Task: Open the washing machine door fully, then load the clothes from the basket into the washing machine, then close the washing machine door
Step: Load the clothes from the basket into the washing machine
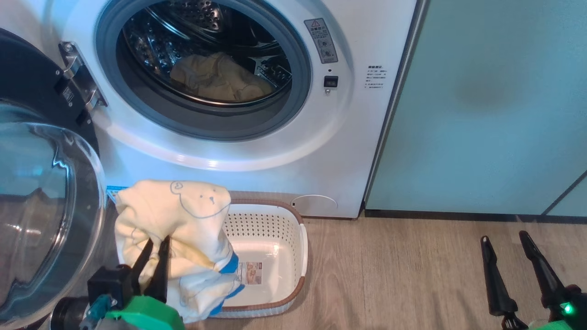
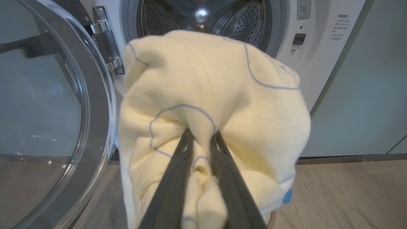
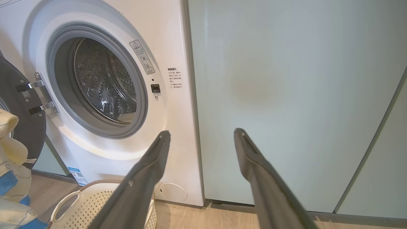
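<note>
My left pincer (image 1: 157, 240) pinches a cream bear-print garment (image 1: 183, 211), hanging just over the basket (image 1: 303, 247).
I'd raise it clear of the door (image 1: 41, 192), then push deep into the drum (image 1: 183, 27) before letting go; right pincer (image 1: 504, 237) waits spread, well apart.

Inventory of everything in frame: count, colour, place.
White front-loading washing machine: 1, white, upper centre
Round glossy black glass-centred door: 1, black, open, left
Cream perforated plastic basket with brown rim: 1, cream, floor before machine
Pale yellow printed garments: 2, yellow-cream, one in drum, one held above basket
Pale green cabinets: 2, green, right of machine
Wood-look floor: 1, grey-brown, foreground
Left hand: 1, dark fingers, shut on held garment
Right hand: 1, dark fingers, open, lower right
</note>
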### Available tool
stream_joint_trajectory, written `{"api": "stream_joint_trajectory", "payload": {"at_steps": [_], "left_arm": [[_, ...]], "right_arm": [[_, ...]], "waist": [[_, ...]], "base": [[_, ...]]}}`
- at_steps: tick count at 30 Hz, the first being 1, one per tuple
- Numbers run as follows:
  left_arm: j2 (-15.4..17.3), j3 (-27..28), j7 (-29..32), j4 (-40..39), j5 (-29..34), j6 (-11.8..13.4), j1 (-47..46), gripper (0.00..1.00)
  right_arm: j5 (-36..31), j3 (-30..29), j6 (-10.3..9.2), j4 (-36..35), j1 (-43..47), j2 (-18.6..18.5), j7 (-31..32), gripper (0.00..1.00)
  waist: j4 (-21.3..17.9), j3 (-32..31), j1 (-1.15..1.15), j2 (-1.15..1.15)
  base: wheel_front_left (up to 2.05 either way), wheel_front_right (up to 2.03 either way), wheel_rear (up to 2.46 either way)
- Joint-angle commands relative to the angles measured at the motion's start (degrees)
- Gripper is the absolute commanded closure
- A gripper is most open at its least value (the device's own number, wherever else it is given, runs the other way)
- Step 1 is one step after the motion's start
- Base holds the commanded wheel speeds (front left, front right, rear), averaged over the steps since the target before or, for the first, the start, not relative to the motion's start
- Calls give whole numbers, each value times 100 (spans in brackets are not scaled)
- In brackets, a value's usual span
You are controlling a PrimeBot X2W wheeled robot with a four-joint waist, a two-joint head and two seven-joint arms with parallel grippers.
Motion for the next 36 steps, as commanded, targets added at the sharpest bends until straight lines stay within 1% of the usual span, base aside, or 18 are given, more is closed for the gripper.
{"api": "stream_joint_trajectory", "payload": {"at_steps": [1,10,19,27,33,36], "left_arm": [[158,283,-17,-190,-24,18,-317,100],[179,246,1,-132,-49,-19,-455,100],[127,173,20,179,-161,-205,-958,100],[115,158,73,870,-293,-507,-1937,100],[205,213,119,1613,-366,-785,-2985,100],[305,269,217,1976,-409,-903,-3522,100]], "right_arm": [[8,138,-16,-157,-174,-66,-31,0],[8,159,-16,-151,-208,-66,-31,0],[32,257,-16,-217,-350,-66,-31,0],[105,289,-16,-372,-631,-66,-31,0],[234,366,-16,-449,-925,-66,-31,0],[323,437,-16,-499,-1109,-66,-31,0]], "waist": [[-3,2,0,0],[-36,47,0,0],[-151,339,0,0],[-334,992,0,0],[-480,1574,0,0],[-596,1888,0,0]], "base": [[0,0,0],[0,0,0],[0,0,0],[0,0,0],[0,0,0],[0,0,0]]}}
